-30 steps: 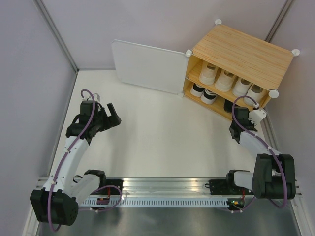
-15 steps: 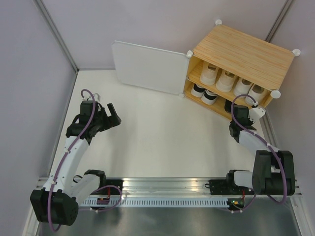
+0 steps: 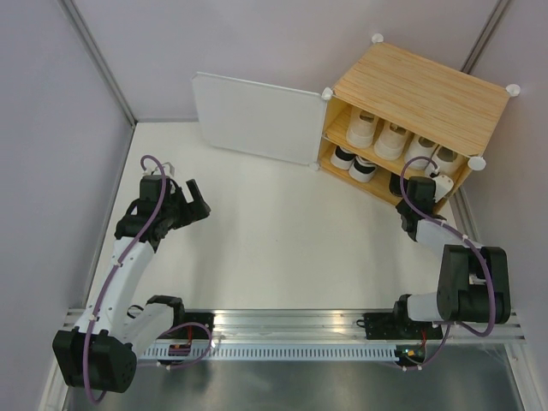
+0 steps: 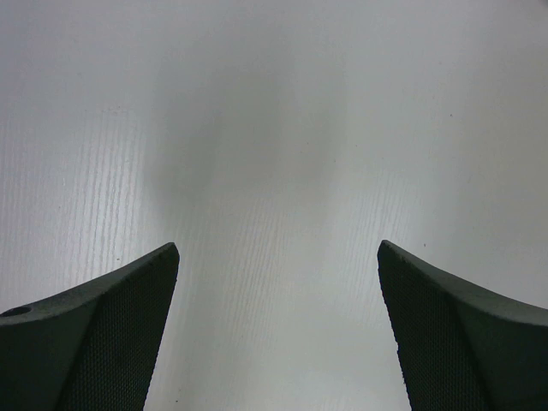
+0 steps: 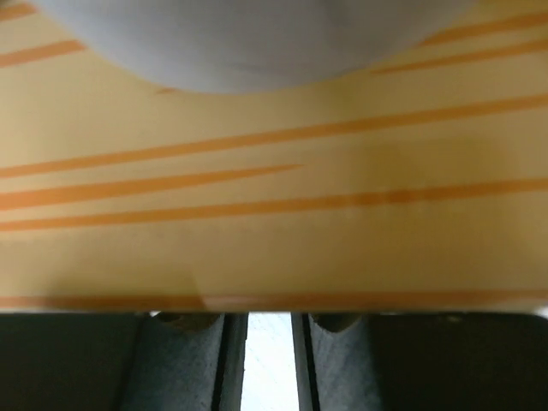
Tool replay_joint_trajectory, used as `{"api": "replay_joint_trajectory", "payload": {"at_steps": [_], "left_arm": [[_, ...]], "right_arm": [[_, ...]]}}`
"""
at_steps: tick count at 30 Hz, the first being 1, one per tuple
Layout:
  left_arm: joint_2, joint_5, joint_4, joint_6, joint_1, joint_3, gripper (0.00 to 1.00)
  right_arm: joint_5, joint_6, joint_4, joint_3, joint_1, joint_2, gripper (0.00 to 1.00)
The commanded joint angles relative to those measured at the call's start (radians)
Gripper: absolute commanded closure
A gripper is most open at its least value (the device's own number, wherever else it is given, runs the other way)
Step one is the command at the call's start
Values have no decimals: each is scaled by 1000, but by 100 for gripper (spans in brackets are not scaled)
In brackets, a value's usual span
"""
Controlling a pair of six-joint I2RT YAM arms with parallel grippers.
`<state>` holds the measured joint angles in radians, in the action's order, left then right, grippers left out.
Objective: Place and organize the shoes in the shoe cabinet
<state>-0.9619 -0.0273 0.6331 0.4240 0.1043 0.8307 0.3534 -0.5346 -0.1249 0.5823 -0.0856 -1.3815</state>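
The shoe cabinet (image 3: 419, 90) stands at the back right with its white door (image 3: 257, 118) swung open to the left. Several white and cream shoes (image 3: 394, 137) line its upper shelf. Two white shoes with black trim (image 3: 353, 163) sit at the lower left, and a black shoe (image 3: 396, 182) lies beside them. My right gripper (image 3: 421, 187) reaches into the lower compartment next to the black shoe. In the right wrist view the right gripper (image 5: 270, 317) shows a narrow gap with white behind it; the wooden shelf (image 5: 274, 214) hides the tips. My left gripper (image 3: 199, 199) (image 4: 278, 248) hangs wide open over bare table.
Grey walls close in the table (image 3: 282, 223) on the left, back and right. The open door juts out over the back of the table. A metal rail (image 3: 291, 330) with both arm bases runs along the near edge.
My right gripper has pushed forward and left, from in front of the cabinet into its lower compartment, and its fingers have parted slightly. The left arm has not moved.
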Motion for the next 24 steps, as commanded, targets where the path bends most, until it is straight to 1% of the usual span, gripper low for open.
{"api": "replay_joint_trajectory", "payload": {"at_steps": [1,2,8,9,11,14,16,17,20,24], "left_arm": [[12,15,-30,-37,2,2,0],[14,15,-30,-37,2,2,0],[11,7,-30,-36,2,1,0],[11,9,-30,-36,2,1,0],[9,6,-30,-36,2,1,0],[11,7,-30,-36,2,1,0],[12,9,-29,-36,2,1,0],[12,10,-30,-36,2,-1,0],[15,16,-29,-36,2,-1,0],[12,12,-30,-36,2,-1,0]], "right_arm": [[-90,15,-98,62,-5,-4,71],[-18,7,-82,56,-5,5,68],[105,-45,-6,-4,-6,102,52],[154,-54,13,-16,-5,111,50],[174,-56,-5,-35,-5,125,45],[176,-54,-64,-42,-5,108,43],[212,-68,-68,-33,-5,76,41],[223,-76,-67,-23,-5,62,37],[265,-91,-53,2,-6,21,32],[288,-90,-77,14,-5,-23,31]]}}
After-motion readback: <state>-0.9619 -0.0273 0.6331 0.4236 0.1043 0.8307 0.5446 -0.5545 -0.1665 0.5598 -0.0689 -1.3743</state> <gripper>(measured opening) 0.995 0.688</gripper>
